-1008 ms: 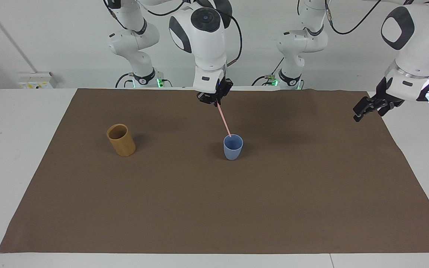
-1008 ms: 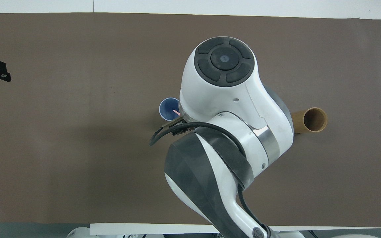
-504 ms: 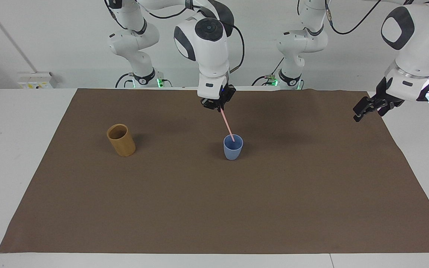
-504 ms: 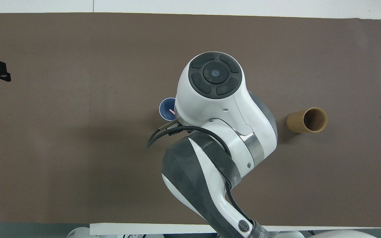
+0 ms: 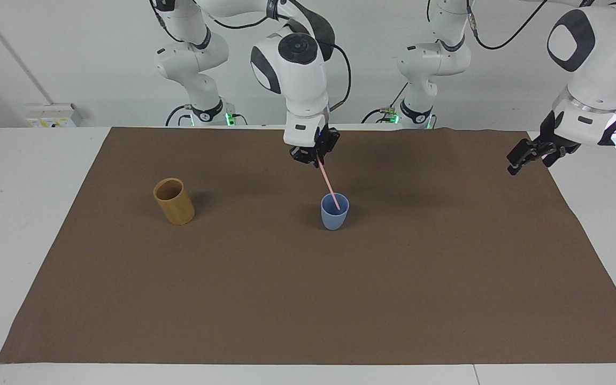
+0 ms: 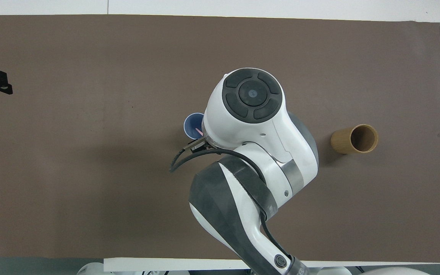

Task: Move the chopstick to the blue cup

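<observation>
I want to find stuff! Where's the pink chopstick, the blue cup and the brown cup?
chopstick point(image 5: 328, 183): facing view, middle of the slanted shaft above the cup.
blue cup point(image 5: 333, 218): facing view, outer wall below the rim.
tan-brown cup point(image 5: 175, 206): facing view, outer wall, toward the right arm's end of the table.

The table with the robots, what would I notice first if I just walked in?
Probably the thin pale-pink chopstick, slanting from the right pincer down into the small light-blue cup in the middle of the brown mat. Then the taller tan-brown cylindrical cup, standing alone toward the right arm's end. The left pincer waits in the air over the mat's edge at its own end.
</observation>
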Controlling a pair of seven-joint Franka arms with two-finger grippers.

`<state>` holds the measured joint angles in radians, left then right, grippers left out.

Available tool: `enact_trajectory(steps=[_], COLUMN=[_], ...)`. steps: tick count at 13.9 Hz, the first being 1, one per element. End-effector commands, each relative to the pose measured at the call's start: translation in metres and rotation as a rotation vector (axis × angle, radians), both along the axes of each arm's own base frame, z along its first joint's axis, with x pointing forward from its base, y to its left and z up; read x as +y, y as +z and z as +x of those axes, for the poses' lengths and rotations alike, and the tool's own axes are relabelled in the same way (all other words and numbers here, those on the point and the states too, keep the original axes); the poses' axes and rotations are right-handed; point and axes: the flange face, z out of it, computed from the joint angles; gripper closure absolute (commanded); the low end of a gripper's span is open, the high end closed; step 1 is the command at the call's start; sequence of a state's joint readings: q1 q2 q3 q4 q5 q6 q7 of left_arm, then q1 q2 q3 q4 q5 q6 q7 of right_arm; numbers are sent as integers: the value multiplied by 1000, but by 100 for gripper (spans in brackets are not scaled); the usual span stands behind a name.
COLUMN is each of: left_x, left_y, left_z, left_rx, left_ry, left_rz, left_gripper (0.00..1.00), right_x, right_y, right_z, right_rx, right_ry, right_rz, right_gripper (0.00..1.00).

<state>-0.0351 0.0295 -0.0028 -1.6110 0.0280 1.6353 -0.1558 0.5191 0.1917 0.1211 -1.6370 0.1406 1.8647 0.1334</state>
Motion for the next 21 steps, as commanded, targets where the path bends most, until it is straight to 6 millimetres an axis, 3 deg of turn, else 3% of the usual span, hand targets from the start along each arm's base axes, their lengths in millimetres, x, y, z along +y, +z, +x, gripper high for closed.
enact_trajectory(steps=[1,5,6,8,10,12,14,15,18,19,21], left_x=[2,2,2,2,2,2,2,2,2,2,2], left_y=[1,2,2,2,1,2,2,2,2,2,2], left_z=[-9,-9,-9,-9,-9,-9,-9,-9,-9,-9,-9], left_rx=[6,4,3,4,6,4,4,3,4,3,3], left_ry=[0,0,0,0,0,0,0,0,0,0,0], left_rz=[1,1,1,1,1,1,1,1,1,1,1], left_gripper=[0,0,0,0,0,0,0,0,0,0,0], right_x=[-7,-7,-24,-95,-170,-243,-316,-343,-413,-425,-427], right_y=[18,44,57,87,121,138,152,164,170,168,166], right_z=[3,14,27,58,66,68,57,49,32,28,23], right_rx=[-9,-23,-30,-69,-103,-131,-70,-74,-19,5,26], right_ry=[-3,-12,-39,-143,-246,-298,-392,-412,-361,-379,-382], right_rz=[25,39,32,42,15,-126,-174,-180,-202,-201,-205], right_gripper=[1,1,1,1,1,1,1,1,1,1,1])
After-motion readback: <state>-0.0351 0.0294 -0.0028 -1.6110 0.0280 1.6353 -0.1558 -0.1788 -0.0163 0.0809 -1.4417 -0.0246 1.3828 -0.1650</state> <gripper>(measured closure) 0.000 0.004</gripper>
